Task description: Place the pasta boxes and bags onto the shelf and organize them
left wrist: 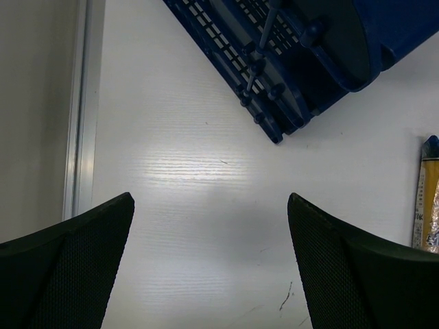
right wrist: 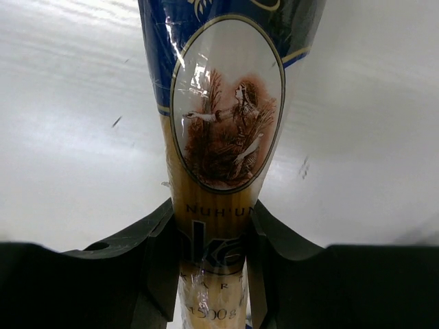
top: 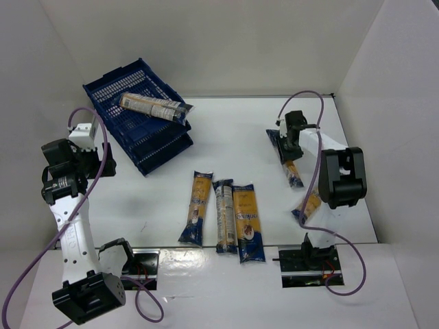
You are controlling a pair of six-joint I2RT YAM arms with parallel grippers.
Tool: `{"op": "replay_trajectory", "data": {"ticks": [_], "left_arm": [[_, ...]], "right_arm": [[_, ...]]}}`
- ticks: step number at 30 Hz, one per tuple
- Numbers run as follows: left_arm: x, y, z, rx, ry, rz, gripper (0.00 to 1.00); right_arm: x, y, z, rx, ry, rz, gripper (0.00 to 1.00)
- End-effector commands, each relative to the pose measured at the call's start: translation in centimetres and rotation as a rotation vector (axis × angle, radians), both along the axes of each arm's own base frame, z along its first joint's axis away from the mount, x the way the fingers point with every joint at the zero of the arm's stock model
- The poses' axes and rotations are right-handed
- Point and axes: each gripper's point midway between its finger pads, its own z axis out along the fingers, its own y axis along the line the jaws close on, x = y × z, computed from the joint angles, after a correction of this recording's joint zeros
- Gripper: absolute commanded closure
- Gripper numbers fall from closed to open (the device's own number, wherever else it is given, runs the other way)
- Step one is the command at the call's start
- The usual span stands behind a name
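Evidently the right end effector clamps a yellow, blue-ended spaghetti packet for shelving; the left end effector gapes empty.

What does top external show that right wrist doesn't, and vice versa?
Top external only: the blue crate stack with one spaghetti packet lying on it, three packets side by side mid-table, and the left arm.
Right wrist only: the oval label picture of a woman with wheat, and the fingers pressed against the packet's sides.
Both: the right gripper shut on the held packet, over the white table.
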Motion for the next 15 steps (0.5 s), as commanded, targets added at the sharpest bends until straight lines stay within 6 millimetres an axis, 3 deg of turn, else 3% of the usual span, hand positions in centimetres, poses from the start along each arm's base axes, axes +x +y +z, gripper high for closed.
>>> {"op": "replay_trajectory", "data": {"ticks": [1, 3, 8, 10, 15], "left_arm": [[0.3, -0.2, 0.5, 0.005, -0.031, -0.024, 0.02], [0.1, -0.2, 0.3, 0.001, -0.023, -0.024, 0.02], [0.0, -0.3, 1.1, 0.009, -0.038, -0.025, 0.02], [-0.2, -0.4, 1.6, 0.017, -0.037, -0.029, 0.02], [-0.5, -0.4, 2.8, 0.045, -0.040, -0.046, 0.02]], "right_arm": [[2.1, 0.3, 9.1, 0.029, -0.236, 0.026, 1.00], [2.3, 0.8, 12.6, 0.056, -0.312, 0.041, 1.00], [1.8, 2.3, 18.1, 0.133, -0.413, 0.094, 1.00], [1.5, 2.2, 19.5, 0.127, -0.443, 0.104, 1.00], [0.8, 3.3, 20.7, 0.144, -0.461, 0.145, 1.00]]}}
